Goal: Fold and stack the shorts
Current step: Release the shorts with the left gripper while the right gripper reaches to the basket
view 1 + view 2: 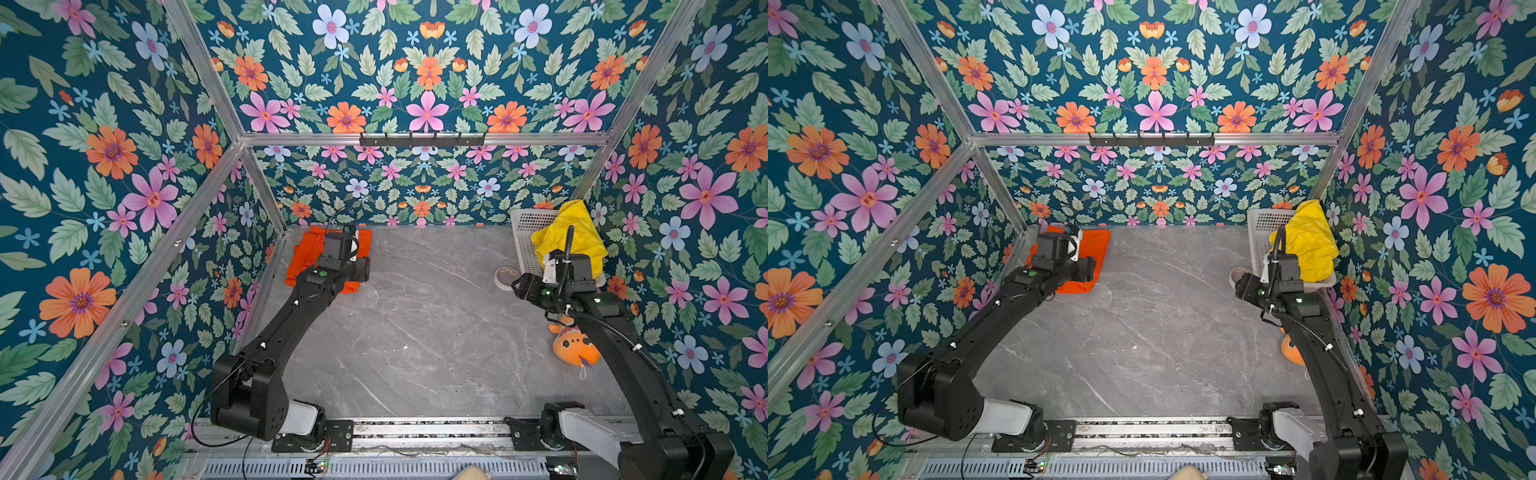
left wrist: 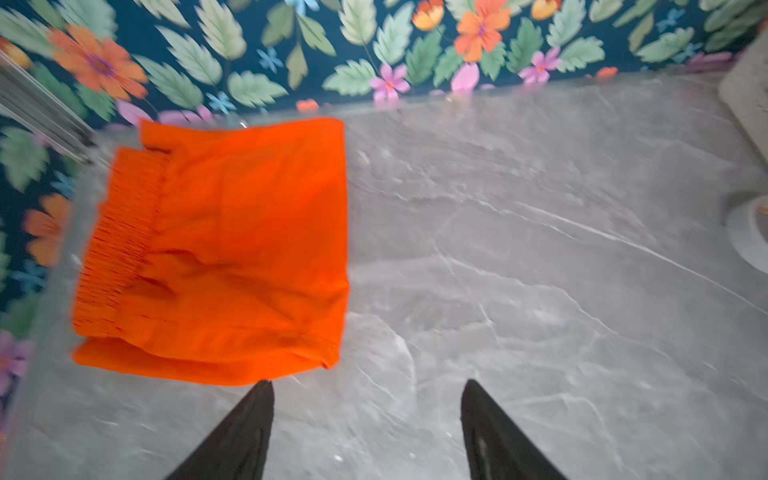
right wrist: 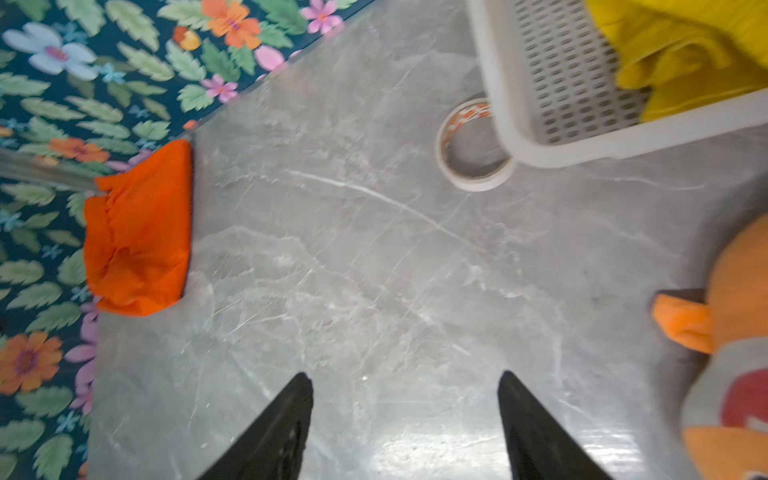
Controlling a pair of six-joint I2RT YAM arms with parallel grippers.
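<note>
1. Folds shape the orange shorts (image 2: 224, 249) into a flat, roughly square packet with the gathered elastic waistband along one edge. It lies on the grey tabletop (image 2: 540, 249) just ahead of the left pincer (image 2: 366, 384).
2. Left pincer: jaws spread wide, holding nothing.
3. Yellow shorts (image 3: 685, 50): a crumpled heap in a white perforated basket (image 3: 561, 153), ahead of the right pincer (image 3: 404, 374).
4. Right pincer: jaws wide apart, empty.

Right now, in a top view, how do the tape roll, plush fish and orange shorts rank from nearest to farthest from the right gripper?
Measured from the right gripper:
1. tape roll, right beside it on the right side.
2. plush fish, on the right, toward the front.
3. orange shorts, in the far left corner.
</note>
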